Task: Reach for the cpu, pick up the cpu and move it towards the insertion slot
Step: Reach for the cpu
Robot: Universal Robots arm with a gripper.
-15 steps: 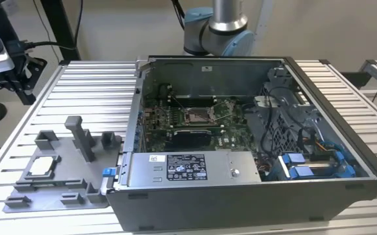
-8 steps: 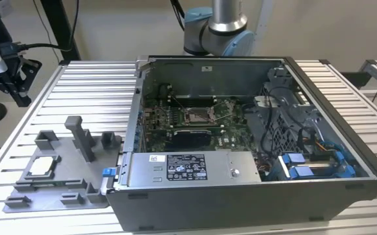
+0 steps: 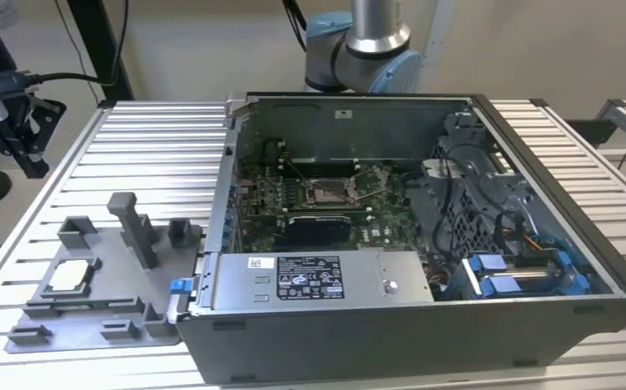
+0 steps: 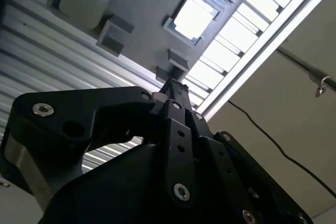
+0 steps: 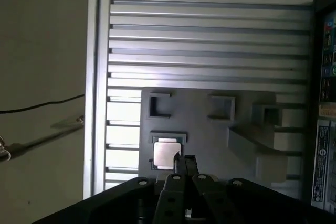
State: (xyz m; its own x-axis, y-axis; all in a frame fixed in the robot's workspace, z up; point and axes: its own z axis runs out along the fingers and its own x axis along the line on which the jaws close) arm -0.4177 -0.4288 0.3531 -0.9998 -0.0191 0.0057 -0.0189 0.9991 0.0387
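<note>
Air above the cpu [image 3: 67, 277] is open; a tall post [image 3: 137, 229] and the case wall [image 3: 224, 187] stand toward the slot [image 3: 329, 192].

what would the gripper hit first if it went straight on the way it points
Probably the grey fixture plate right beside the cpu, or the cpu's own edge; the gripper lines up there, though depth is unclear.

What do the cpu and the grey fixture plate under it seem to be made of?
The cpu: probably metal on top, pale silver with a bright sheen. The grey fixture plate: likely plastic, matte, dull even grey with moulded blocks.
</note>
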